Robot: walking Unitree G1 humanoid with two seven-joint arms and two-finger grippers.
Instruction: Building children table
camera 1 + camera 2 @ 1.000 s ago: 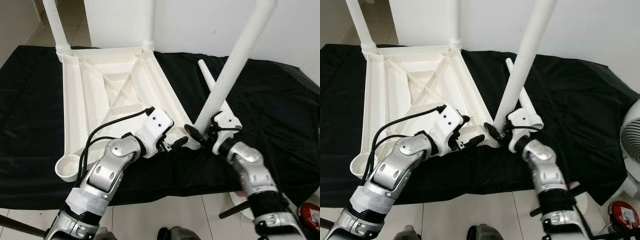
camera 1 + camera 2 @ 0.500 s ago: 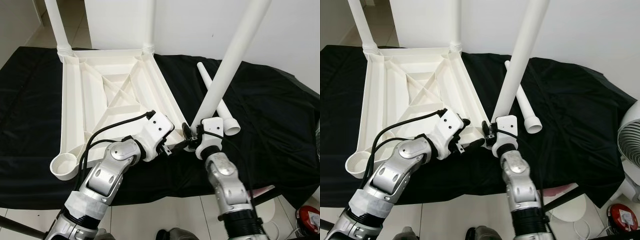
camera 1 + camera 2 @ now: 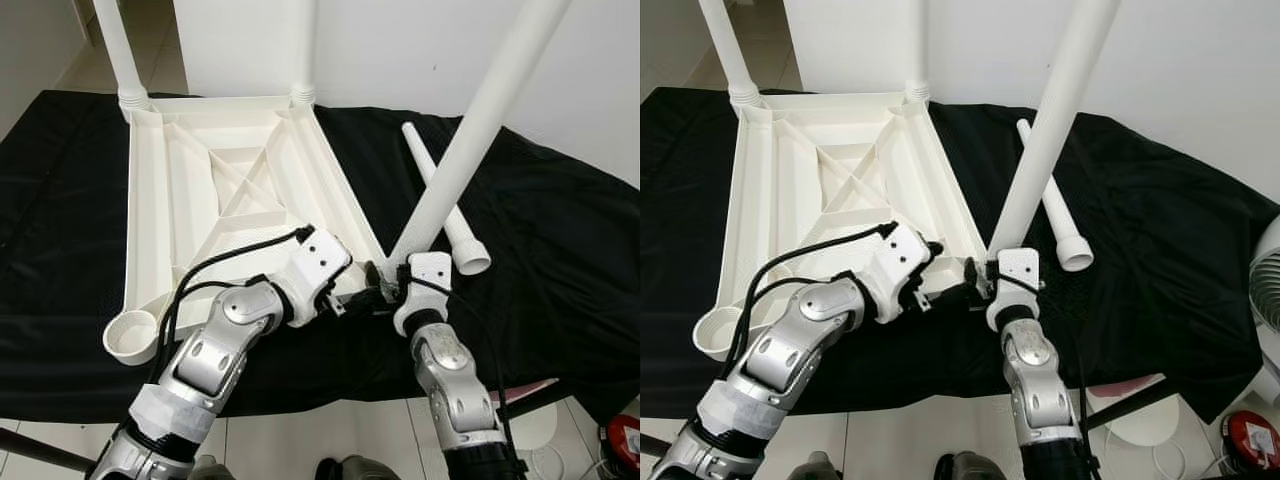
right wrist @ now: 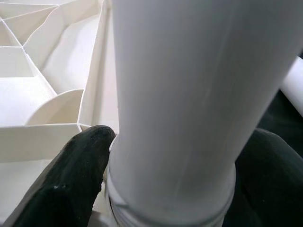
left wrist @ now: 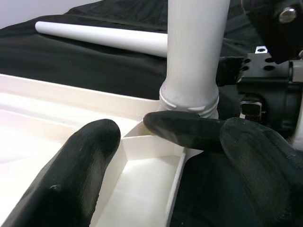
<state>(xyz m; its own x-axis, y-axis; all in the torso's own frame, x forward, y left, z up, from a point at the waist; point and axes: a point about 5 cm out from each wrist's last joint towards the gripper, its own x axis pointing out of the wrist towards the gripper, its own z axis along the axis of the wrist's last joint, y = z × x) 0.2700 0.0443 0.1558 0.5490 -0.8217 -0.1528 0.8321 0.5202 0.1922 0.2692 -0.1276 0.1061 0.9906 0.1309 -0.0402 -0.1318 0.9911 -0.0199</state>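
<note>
The right gripper is clamping its fingers around a tilted white table leg at the upturned tabletop corner — the left gripper, fingers spread, is hovering beside it.

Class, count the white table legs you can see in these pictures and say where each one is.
4. Two stand in the far corners, the far-left leg and the far-right leg. The tilted leg is in the right hand at the near corner. The loose leg lies on the black cloth.
</note>
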